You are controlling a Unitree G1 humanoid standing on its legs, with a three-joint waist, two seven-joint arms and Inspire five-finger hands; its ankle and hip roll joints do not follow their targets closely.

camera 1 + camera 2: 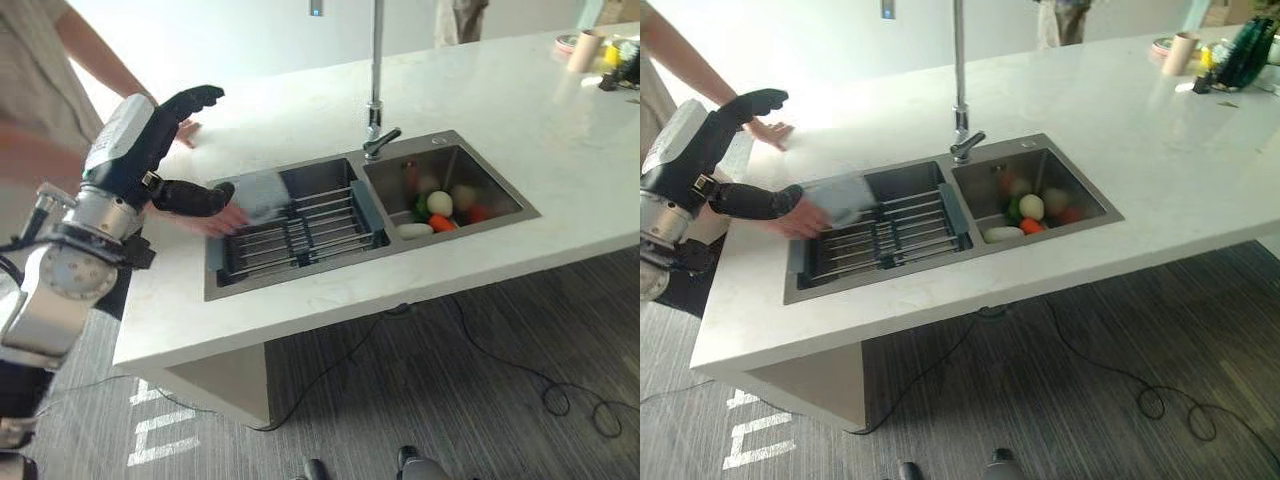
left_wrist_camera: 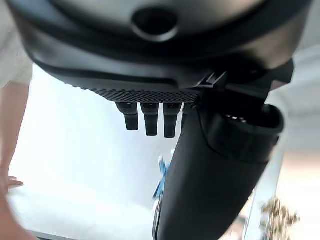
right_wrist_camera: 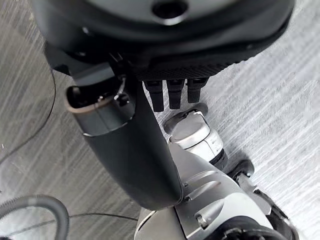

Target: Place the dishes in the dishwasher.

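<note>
The left robot hand, fingers spread apart and empty, hung over the surface beside the rack in the sink, where a person's hand lowered a pale object just right of its thumb.

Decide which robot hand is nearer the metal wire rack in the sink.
Left. The left hand hovers open beside the metal wire rack; the right hand hangs open over the floor.
</note>
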